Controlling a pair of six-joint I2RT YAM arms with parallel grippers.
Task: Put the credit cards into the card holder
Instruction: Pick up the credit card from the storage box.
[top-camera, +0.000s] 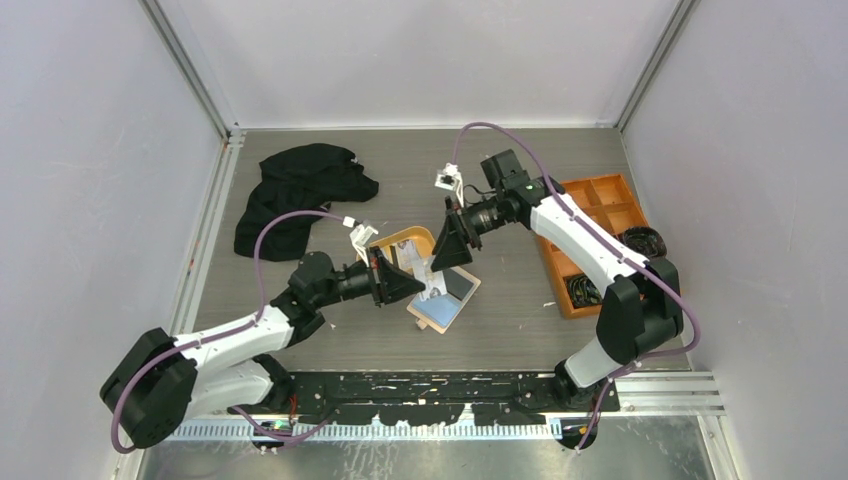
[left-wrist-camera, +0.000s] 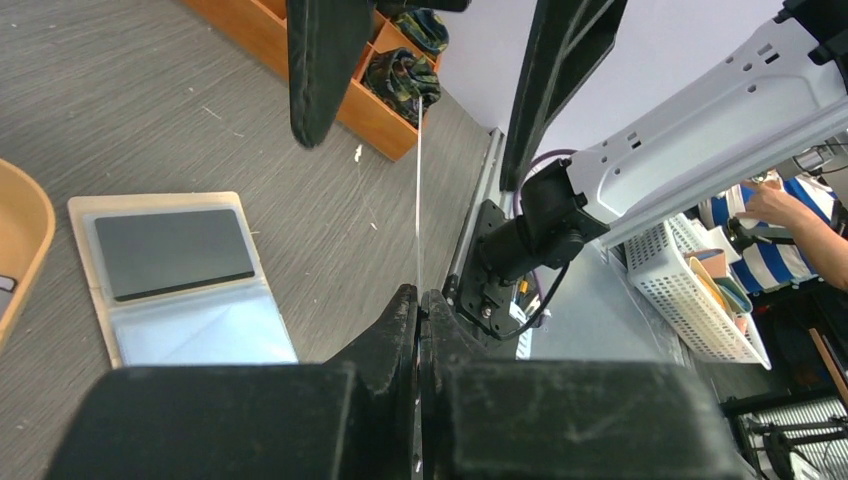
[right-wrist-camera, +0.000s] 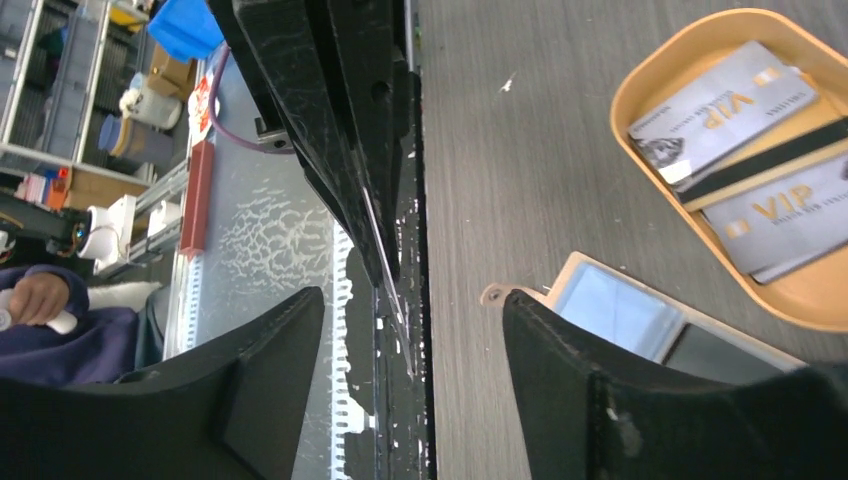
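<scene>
From above, a credit card (top-camera: 431, 277) is being gripped by the left pincer (top-camera: 412, 281) beside the open card holder (top-camera: 447, 302) on the desk (top-camera: 520, 300). Left wrist: the card is being pinched edge-on. Right wrist: the right pincer (right-wrist-camera: 410, 372) is being held open around the card's tip.

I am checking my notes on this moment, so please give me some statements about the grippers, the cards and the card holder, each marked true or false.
1. The card holder lies open on the table. True.
2. The left gripper is open and empty. False: it is shut on a card, seen edge-on.
3. The oval tray holds cards. True.
4. The right gripper is shut. False: its fingers stand apart.
</scene>
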